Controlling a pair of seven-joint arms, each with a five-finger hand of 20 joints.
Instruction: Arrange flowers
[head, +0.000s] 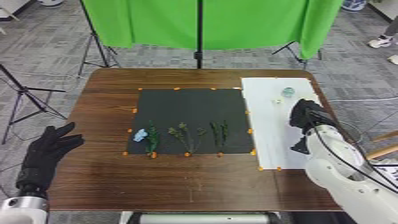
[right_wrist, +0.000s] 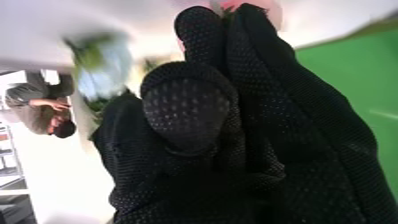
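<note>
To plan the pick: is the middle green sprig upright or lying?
Lying: the middle green sprig stretches lengthwise along the black mat, toward its near edge.

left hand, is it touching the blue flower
Apart. In the head view, brown tabletop shows between the left hand and the blue flower.

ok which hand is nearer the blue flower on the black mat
Left. The left hand is left of the flower, the right hand far to its right.
</note>
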